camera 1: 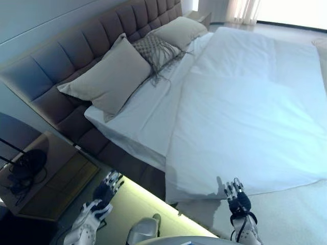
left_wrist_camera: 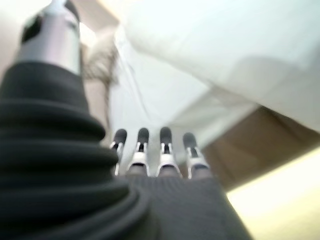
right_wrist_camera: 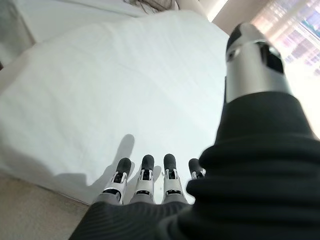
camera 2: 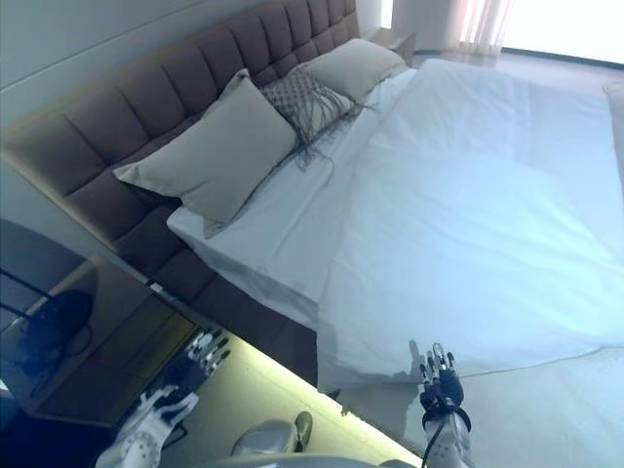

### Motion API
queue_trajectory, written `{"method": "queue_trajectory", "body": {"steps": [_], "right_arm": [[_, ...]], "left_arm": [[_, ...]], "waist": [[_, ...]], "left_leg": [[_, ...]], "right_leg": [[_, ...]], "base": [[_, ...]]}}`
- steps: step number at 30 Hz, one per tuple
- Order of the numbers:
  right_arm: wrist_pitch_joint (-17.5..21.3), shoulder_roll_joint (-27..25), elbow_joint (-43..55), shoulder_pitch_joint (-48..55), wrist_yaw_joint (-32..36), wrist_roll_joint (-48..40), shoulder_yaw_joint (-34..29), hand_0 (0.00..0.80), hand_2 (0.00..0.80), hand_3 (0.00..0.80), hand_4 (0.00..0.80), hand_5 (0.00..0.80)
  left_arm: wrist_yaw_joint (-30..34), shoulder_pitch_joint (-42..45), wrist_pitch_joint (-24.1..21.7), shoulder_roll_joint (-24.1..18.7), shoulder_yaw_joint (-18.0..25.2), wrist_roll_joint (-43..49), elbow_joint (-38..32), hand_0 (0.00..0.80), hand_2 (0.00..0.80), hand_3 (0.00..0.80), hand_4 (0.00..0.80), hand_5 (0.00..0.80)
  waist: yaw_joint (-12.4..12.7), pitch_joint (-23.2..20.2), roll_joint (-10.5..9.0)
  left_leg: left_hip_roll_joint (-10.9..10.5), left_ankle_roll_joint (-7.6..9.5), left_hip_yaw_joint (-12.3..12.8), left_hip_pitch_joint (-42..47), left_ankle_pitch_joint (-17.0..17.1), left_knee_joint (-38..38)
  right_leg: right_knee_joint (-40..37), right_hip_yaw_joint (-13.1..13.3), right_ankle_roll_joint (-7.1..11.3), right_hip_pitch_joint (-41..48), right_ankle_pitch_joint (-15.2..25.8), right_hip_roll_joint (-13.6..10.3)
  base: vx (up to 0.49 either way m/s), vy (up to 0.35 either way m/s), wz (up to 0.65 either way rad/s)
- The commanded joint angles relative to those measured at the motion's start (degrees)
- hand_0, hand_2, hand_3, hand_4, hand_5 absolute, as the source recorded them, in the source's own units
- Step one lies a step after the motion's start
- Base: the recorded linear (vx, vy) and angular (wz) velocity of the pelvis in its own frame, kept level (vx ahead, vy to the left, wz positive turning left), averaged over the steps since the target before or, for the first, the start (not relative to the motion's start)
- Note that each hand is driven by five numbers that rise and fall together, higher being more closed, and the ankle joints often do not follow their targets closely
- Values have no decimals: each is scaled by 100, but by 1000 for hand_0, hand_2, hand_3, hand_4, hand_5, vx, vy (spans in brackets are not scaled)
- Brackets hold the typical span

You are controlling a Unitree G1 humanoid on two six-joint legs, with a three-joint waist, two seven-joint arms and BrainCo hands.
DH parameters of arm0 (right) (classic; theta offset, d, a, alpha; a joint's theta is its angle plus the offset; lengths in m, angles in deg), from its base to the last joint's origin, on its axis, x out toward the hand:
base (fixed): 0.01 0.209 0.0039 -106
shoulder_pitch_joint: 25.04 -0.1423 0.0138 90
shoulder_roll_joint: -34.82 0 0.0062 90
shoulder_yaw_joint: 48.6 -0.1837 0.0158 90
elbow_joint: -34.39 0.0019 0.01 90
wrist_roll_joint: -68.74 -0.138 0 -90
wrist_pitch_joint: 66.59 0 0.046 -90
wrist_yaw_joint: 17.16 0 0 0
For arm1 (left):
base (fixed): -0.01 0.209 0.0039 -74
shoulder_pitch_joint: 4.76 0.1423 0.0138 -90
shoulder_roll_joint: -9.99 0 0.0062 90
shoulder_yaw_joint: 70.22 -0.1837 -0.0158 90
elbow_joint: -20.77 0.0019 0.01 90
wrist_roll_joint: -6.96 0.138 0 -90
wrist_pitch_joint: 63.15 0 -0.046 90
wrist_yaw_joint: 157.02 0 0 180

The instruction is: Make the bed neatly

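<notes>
Left eye view shows the white duvet (camera 1: 245, 107) spread over the bed (camera 1: 76, 66) just ahead of the right hand (camera 1: 237, 199), fingers straight and holding nothing, while the left hand (camera 1: 104, 191), equally relaxed, hangs beside the bed's near corner.

wooden nightstand (camera 1: 56, 178), black lamp (camera 1: 23, 166), sheer curtains (camera 1: 245, 10)

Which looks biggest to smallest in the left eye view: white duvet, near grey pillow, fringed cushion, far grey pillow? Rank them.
1. white duvet, by far the largest.
2. near grey pillow.
3. far grey pillow and fringed cushion: look much alike; both lie farther from the camera, and the cushion is partly hidden, so I won't rank them.
</notes>
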Motion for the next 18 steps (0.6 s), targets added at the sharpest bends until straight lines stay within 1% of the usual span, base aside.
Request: {"method": "queue_trajectory", "body": {"steps": [1, 2, 3, 4, 5, 6, 7, 8, 9, 10, 11, 12, 14, 15, 18], "right_arm": [[302, -430, -83, -438, 342, -246, -368, 0, 0, 0, 0, 0], [289, -493, -184, -587, 387, -287, -375, 0, 0, 0, 0, 0], [281, -598, -288, -748, 470, -413, -392, 0, 0, 0, 0, 0], [316, -695, -429, -891, 621, -587, -413, 0, 0, 0, 0, 0], [346, -711, -513, -963, 684, -622, -487, 0, 0, 0, 0, 0], [393, -749, -521, -993, 716, -704, -544, 0, 0, 0, 0, 0], [450, -832, -463, -1007, 716, -844, -570, 0, 0, 0, 0, 0], [430, -943, -428, -1048, 743, -980, -578, 0, 0, 0, 0, 0], [341, -1033, -413, -1130, 767, -1012, -578, 0, 0, 0, 0, 0], [202, -1091, -366, -1204, 773, -977, -595, 0, 0, 0, 0, 0], [85, -1121, -310, -1228, 865, -996, -662, 0, 0, 0, 0, 0], [-18, -1132, -290, -1221, 1008, -981, -819, 0, 0, 0, 0, 0], [-223, -1271, -371, -1292, 1158, -1019, -1056, 0, 0, 0, 0, 0], [-342, -1369, -484, -1372, 1196, -1112, -1153, 0, 0, 0, 0, 0], [-790, -1610, -1018, -1743, 1540, -1901, -1322, 0, 0, 0, 0, 0]], "left_arm": [[-48, -293, -656, -248, -148, -205, -95, 0, 0, 0, 0, 0], [-43, -393, -682, -250, -167, -261, -69, 0, 0, 0, 0, 0], [-36, -521, -670, -284, -206, -326, -77, 0, 0, 0, 0, 0], [-26, -698, -708, -319, -303, -342, -38, 0, 0, 0, 0, 0], [-131, -886, -710, -336, -402, -285, 46, 0, 0, 0, 0, 0], [-161, -1090, -728, -362, -493, -291, 140, 0, 0, 0, 0, 0], [-95, -1291, -746, -357, -535, -333, 223, 0, 0, 0, 0, 0], [-96, -1372, -789, -322, -548, -330, 263, 0, 0, 0, 0, 0], [-149, -1321, -874, -287, -561, -371, 261, 0, 0, 0, 0, 0], [-220, -1176, -949, -262, -539, -396, 211, 0, 0, 0, 0, 0], [-252, -1029, -951, -274, -486, -395, 121, 0, 0, 0, 0, 0], [-234, -933, -919, -372, -429, -460, 51, 0, 0, 0, 0, 0], [-130, -909, -858, -520, -336, -635, 93, 0, 0, 0, 0, 0], [-101, -908, -820, -560, -329, -701, 69, 0, 0, 0, 0, 0], [-144, -989, -767, -767, -421, -879, -139, 0, 0, 0, 0, 0]], "waist": [[-286, 40, 36], [-305, 103, 46], [-332, 215, 81], [-338, 313, 79], [-348, 402, 57], [-381, 516, 31], [-428, 656, -10], [-448, 755, -51], [-447, 809, -76], [-429, 834, -80], [-395, 866, -71], [-360, 929, -82], [-348, 1080, -94], [-339, 1125, -89], [-220, 1267, -91]], "left_leg": [[121, -17, -254, -751, 547, 55], [158, -36, -213, -794, 521, 52], [258, -59, -201, -892, 549, 15], [383, -110, -128, -1060, 607, 13], [524, -210, -8, -1236, 705, 23], [713, -346, 135, -1459, 807, 119], [933, -498, 180, -1773, 894, 430], [1080, -614, -61, -1979, 925, 816], [1164, -653, -396, -1962, 803, 962], [1276, -620, -566, -1812, 651, 875], [1383, -592, -570, -1698, 587, 784], [1422, -615, -551, -1724, 530, 836], [1451, -709, -571, -1969, 404, 1177], [1467, -728, -569, -2087, 375, 1289], [1468, -798, -640, -2482, 394, 1453]], "right_leg": [[-1189, 109, 194, -544, 1466, 137], [-1254, 157, 223, -698, 1531, 157], [-1171, 247, 252, -869, 1428, 235], [-1220, 169, 283, -894, 1344, 307], [-1307, 54, 311, -869, 1321, 333], [-1403, -51, 337, -797, 1306, 343], [-1490, -149, 342, -729, 1303, 327], [-1527, -184, 328, -724, 1305, 311], [-1485, -135, 341, -810, 1306, 306], [-1370, -66, 378, -933, 1290, 295], [-1226, -31, 412, -1035, 1260, 278], [-1056, -41, 469, -1156, 1247, 214], [-797, 0, 540, -1390, 1224, 86], [-762, 17, 550, -1449, 1220, 53], [-767, 9, 625, -1605, 1244, -23]], "base": [[-154, -181, -22], [-158, -141, -13], [-228, -128, -3], [-298, -198, 18], [-326, -254, 39], [-301, -285, 58], [-278, -233, 54], [-200, -144, 63], [-55, -25, 41], [61, 48, 6], [79, 49, -33], [37, 27, -48], [-25, 34, -34], [-33, 37, -26], [-74, -17, -10]]}}
